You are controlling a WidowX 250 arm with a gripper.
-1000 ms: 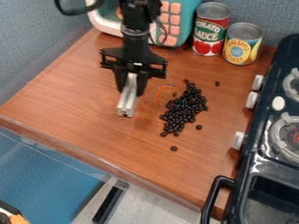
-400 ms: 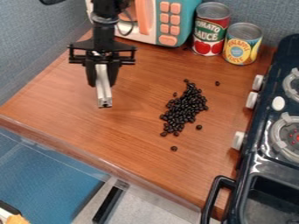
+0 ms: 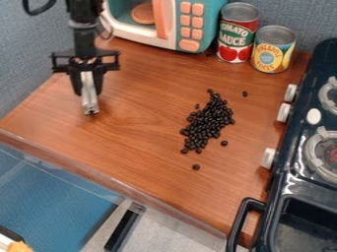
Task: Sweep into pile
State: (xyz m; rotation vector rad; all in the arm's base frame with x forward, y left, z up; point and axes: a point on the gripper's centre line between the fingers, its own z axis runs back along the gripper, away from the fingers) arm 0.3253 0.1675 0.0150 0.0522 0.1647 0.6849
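The black gripper (image 3: 88, 83) hangs over the left part of the wooden counter, shut on a narrow silver-white tool (image 3: 89, 100) that points down. Well to the right of it, dark beans (image 3: 209, 121) lie in an elongated heap at the middle right of the counter. Several strays are apart from the heap: one bean (image 3: 245, 93) at its upper right, one bean (image 3: 224, 143) off its lower right, and another bean (image 3: 196, 167) below it. The tool is not touching any beans.
At the back are a teal and white toy microwave (image 3: 189, 24), a red tomato can (image 3: 237, 33) and a yellow can (image 3: 272, 49). A dark toy stove (image 3: 289, 172) with knobs and a handle borders the right side. The counter's front edge (image 3: 118, 182) runs diagonally.
The gripper has moved left across the counter, away from the beans, with the tool still held. The heap and stray beans look unmoved.
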